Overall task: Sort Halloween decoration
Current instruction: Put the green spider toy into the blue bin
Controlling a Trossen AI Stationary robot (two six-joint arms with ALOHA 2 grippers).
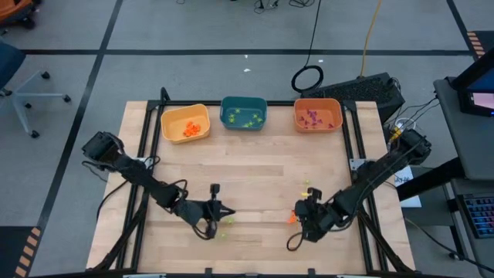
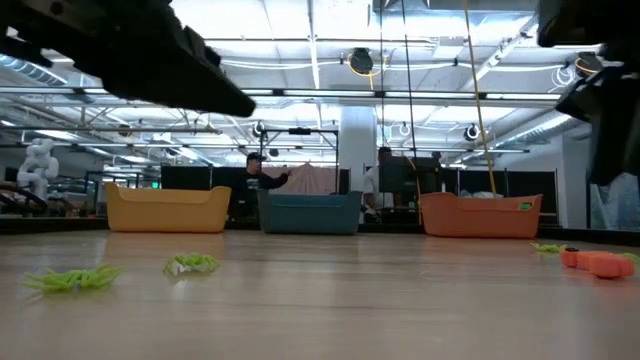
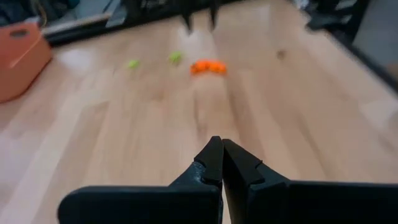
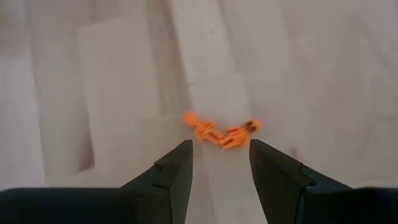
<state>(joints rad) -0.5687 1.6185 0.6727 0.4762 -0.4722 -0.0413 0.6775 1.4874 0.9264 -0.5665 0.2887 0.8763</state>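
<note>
Between the spread fingers of my right end effector (image 4: 219, 163), which is released and holding nothing, lie tiny orange trinkets (image 4: 221, 132) on the bare wooden worktop (image 4: 124, 74), just ahead of the fingertips. They look like small skeleton figures, two pieces lying touching. I judge them very light, thin plastic, a little springy, and likely to skid or flick away if pinched at a limb. The best hold seems to be across the thicker middle, with the fingers lowered right to the wood.

My left end effector (image 3: 221, 163) is clenched shut on nothing, hovering low over the near part of the worktop. From above, light-green trinkets (image 1: 225, 222) lie just beside it.

Farther out, a few more green pieces (image 1: 307, 184) sit near my right arm. Along the far edge stand three bins in a row: a yellow bin (image 1: 185, 123) with orange pieces, a teal bin (image 1: 244, 113) with green pieces, and an orange bin (image 1: 317, 115) with purple pieces. The orange trinkets most likely belong in the yellow bin, well apart from here.
</note>
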